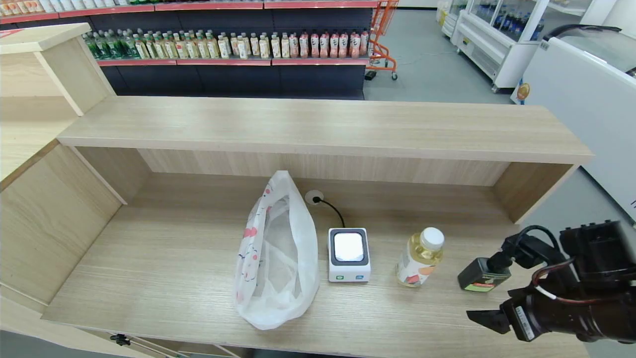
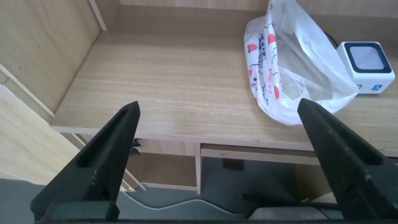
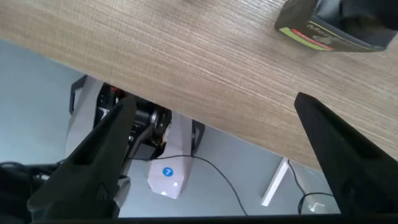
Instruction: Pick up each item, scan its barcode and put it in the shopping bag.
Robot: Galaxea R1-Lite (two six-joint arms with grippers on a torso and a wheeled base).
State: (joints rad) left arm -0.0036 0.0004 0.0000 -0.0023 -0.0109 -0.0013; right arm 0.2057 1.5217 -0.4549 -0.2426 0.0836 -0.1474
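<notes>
Left fingers [image 2: 102,165] are spread wide and are noted off the front edge of the desk [image 2: 168,87]. Right fingers [image 3: 99,155] are likewise spread wide, at the desk's front right corner. Bottle [image 1: 421,257] is recorded upright on the desk, near the right side of the scanner [image 1: 349,254]. Bag [image 1: 278,248] is seen lying just left of the scanner.

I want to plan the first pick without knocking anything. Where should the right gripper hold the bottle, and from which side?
I would grip the bottle around the middle of its round body, coming from its right side. It stands upright, the scanner is close on its left, and the open right gripper is on its right.
</notes>
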